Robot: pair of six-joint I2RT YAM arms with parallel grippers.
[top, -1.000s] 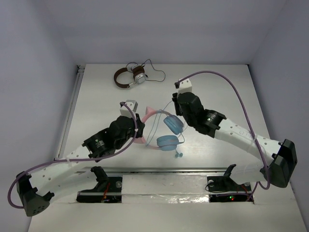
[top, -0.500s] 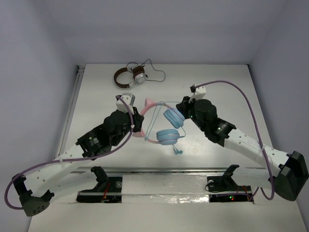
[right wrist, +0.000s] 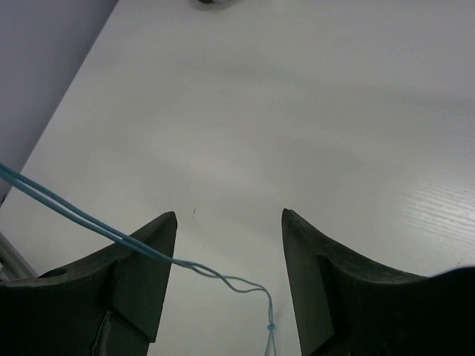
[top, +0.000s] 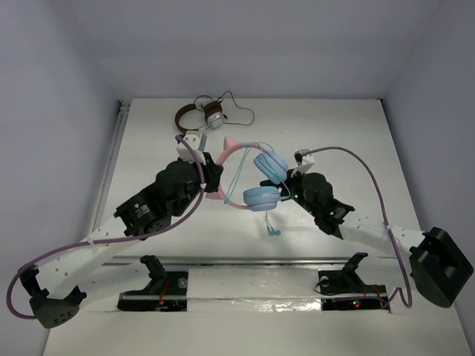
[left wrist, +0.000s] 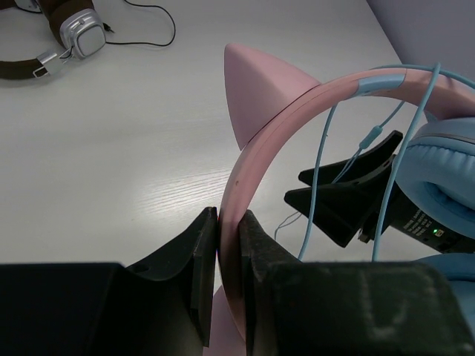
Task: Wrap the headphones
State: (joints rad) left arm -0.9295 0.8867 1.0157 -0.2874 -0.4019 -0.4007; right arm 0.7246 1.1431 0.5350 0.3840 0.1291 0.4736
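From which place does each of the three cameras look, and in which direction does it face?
Top external: above and behind the bases, facing down on the table; left arm and right arm show.
Left wrist: looks forward along its shut jaws, which clamp the headphones by the pink headband.
Right wrist: faces down at the table between its open jaws; the blue cable crosses one.
Shared: top and left wrist both show the headband and the brown headphones.
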